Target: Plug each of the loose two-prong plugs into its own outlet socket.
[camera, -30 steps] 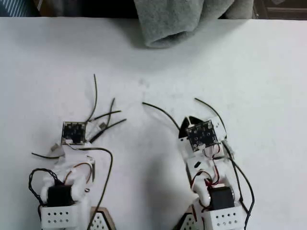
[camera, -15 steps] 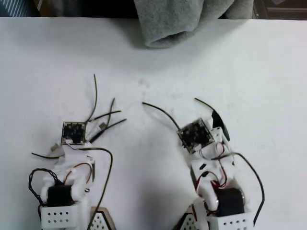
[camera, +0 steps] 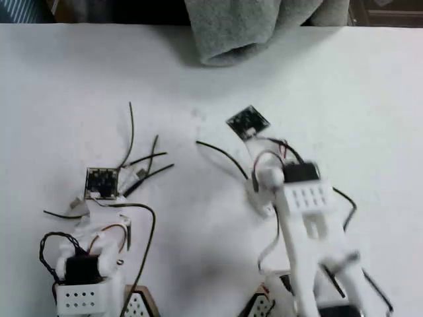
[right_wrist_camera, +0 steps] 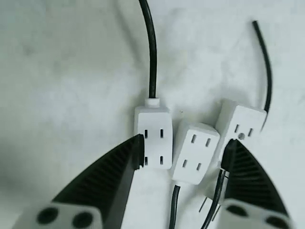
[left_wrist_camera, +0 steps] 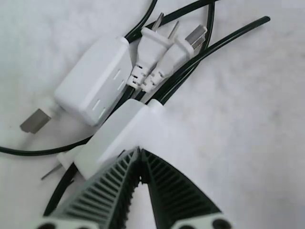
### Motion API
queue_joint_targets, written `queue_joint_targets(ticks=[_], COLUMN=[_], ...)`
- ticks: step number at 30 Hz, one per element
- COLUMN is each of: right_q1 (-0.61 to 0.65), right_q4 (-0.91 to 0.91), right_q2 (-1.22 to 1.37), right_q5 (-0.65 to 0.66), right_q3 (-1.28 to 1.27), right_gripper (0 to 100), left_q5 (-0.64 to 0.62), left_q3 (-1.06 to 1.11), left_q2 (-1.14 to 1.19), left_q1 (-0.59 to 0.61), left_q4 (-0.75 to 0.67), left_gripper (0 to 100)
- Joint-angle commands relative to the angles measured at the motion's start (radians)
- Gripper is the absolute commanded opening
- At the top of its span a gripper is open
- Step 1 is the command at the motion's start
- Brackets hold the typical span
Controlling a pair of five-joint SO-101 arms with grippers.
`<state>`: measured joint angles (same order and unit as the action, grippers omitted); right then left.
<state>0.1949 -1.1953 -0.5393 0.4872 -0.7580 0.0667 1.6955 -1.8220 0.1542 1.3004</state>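
In the left wrist view my left gripper (left_wrist_camera: 139, 155) is shut, its tips just above a white plug body (left_wrist_camera: 119, 136). Beyond it lie two loose white two-prong plugs (left_wrist_camera: 151, 44) (left_wrist_camera: 183, 45) and a white outlet block (left_wrist_camera: 93, 83), all among black cords (left_wrist_camera: 224, 38). My right gripper (right_wrist_camera: 183, 152) is open above three white outlet sockets (right_wrist_camera: 153, 136) (right_wrist_camera: 195, 150) (right_wrist_camera: 240, 124); the middle one lies between its fingers. Bare prongs (right_wrist_camera: 206, 205) show near one finger. In the high view the right arm (camera: 301, 191) stretches toward the table's middle, and the left arm (camera: 82, 267) stays near the front edge.
A grey cloth (camera: 231, 30) hangs over the back edge of the white table (camera: 370, 99). Loose black cords (camera: 145, 162) spread right of the left arm, and another cord (camera: 221, 153) runs left of the right arm. A wooden piece (camera: 139, 305) sits at the front edge.
The right arm has swung up and out from the front edge toward the table's middle, its wrist now farther back. The left arm has not moved.
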Motion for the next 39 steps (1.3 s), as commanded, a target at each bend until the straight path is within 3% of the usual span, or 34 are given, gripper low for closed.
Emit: queue_joint_targets(ticks=[1, 9, 13, 22, 30, 36, 39], right_q1=[-0.002, 0.045, 0.088, 0.056, 0.059, 0.061, 0.064], right_q4=[-0.002, -0.008, -0.001, 0.042, 0.005, -0.114, -0.124], right_q2=[0.278, 0.572, 0.633, 0.722, 0.714, 0.725, 0.725], right_q5=[-0.006, 0.044, 0.041, 0.051, 0.041, -0.163, -0.338], right_q3=[0.153, 0.293, 0.299, 0.299, 0.344, 0.540, 0.651], right_gripper=[27.0, 27.1, 26.9, 26.8, 7.2, 4.2, 4.2], left_q5=[0.000, 0.000, 0.000, 0.000, 0.000, 0.000, 0.000], left_q3=[-0.002, -0.002, -0.002, -0.002, -0.002, -0.002, -0.002], left_q2=[0.004, 0.004, 0.004, 0.004, 0.004, 0.004, 0.004], left_q1=[-0.004, -0.004, -0.004, -0.004, -0.004, -0.004, -0.004], left_q4=[-0.017, -0.017, -0.017, -0.017, -0.017, -0.017, -0.017], left_gripper=[2, 2, 2, 2, 2, 2, 2])
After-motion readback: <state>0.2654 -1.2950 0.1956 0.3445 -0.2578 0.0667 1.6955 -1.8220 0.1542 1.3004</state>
